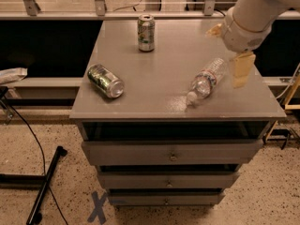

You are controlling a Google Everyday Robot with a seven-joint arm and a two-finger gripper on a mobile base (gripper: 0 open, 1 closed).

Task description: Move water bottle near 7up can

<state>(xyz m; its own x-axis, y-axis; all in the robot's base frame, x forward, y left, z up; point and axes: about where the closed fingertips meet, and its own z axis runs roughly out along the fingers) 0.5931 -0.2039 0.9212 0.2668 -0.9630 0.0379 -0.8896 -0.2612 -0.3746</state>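
Observation:
The water bottle (206, 81) lies on its side on the right part of the grey cabinet top (164, 64), its white cap pointing to the front edge. The 7up can (146, 33) stands upright at the back middle, well apart from the bottle. My gripper (228, 49) hangs from the white arm over the right side of the top, just above and to the right of the bottle's base. Its two tan fingers (242, 68) are spread apart and hold nothing.
A darker green, black-patterned can (105, 80) lies on its side at the front left of the top. Drawers (172, 151) sit below the top. A black stand leg and cable (44, 182) lie on the floor to the left. A railing runs behind the cabinet.

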